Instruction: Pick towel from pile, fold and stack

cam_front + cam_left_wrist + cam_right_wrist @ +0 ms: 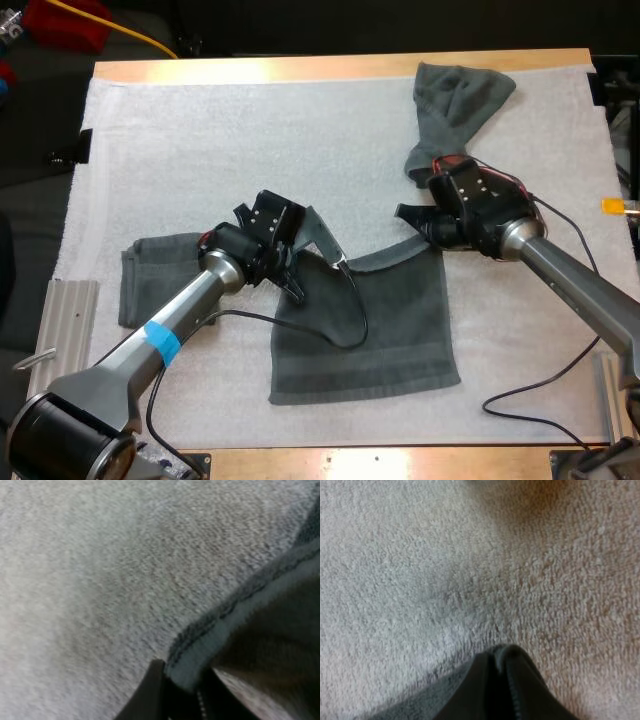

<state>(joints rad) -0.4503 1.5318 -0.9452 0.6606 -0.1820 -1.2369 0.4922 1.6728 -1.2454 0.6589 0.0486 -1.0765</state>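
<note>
A dark grey-green towel (370,330) lies spread flat on the white mat (250,140), its far edge lifted. My left gripper (305,262) is shut on the towel's far left corner. In the left wrist view the hemmed towel edge (235,615) runs in between the two fingers of that gripper (182,675). My right gripper (408,218) is shut on the far right corner, and the right wrist view shows its fingers (501,655) pressed together on a thin bit of towel (410,705). A folded towel (150,280) lies at the left. A crumpled towel (455,105) sits at the far right.
A ribbed metal plate (65,320) lies at the mat's left front edge, and another metal piece (606,390) stands at the right front. The wooden table edge (330,68) borders the far side.
</note>
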